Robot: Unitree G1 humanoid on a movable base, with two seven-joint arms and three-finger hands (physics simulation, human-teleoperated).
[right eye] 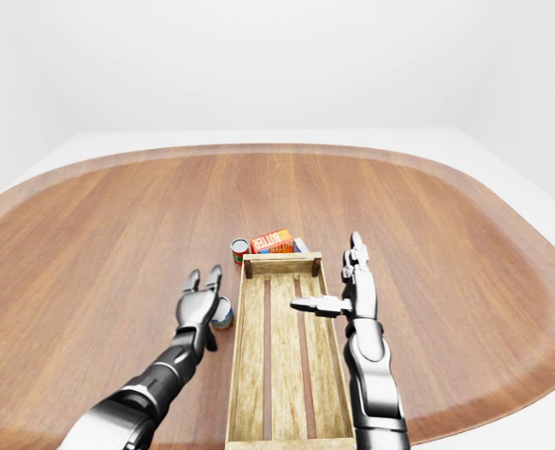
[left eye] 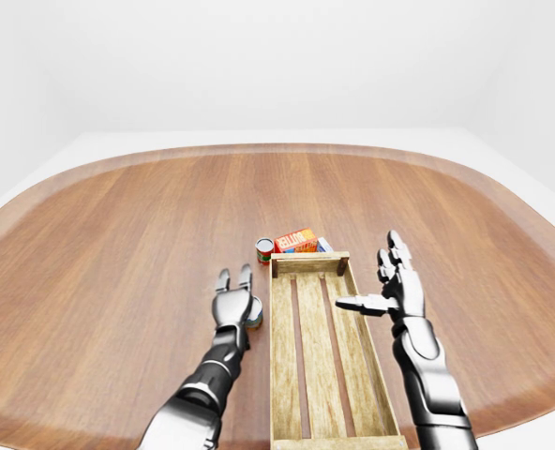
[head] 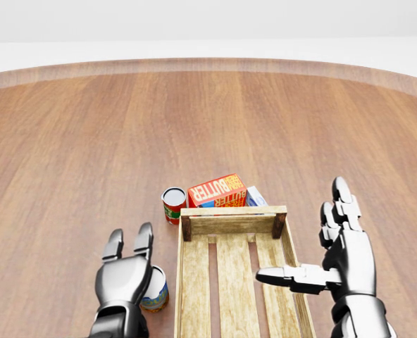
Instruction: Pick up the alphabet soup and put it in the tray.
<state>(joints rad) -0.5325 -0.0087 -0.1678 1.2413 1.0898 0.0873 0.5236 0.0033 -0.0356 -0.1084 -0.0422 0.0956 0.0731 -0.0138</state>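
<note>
Hovering low over the round brown wooden table (head: pixel 89 141), the silver left hand (head: pixel 124 276) has its fingers stretched out and spread, holding nothing, and its palm covers part of a small can with a pale lid and a blue and green label (head: pixel 154 290), which stands upright just to the right of the hand and partly under it in the head view; whether the palm touches the can cannot be told. Straight beyond the fingertips of that hand, towards the top of the head view, stands the red can with a dark top (head: pixel 173 203), well clear of the hand. Next to this can, to its right, lies an orange butter box (head: pixel 217 191) with a blue and white box (head: pixel 256 196) beside it. Between the two hands lies the long slatted wooden tray (head: pixel 184 282). Over the tray's right rail the silver right hand (head: pixel 335 262) is wide open and holds nothing, its thumb pointing left across the slats and its fingers pointing up the view.
</note>
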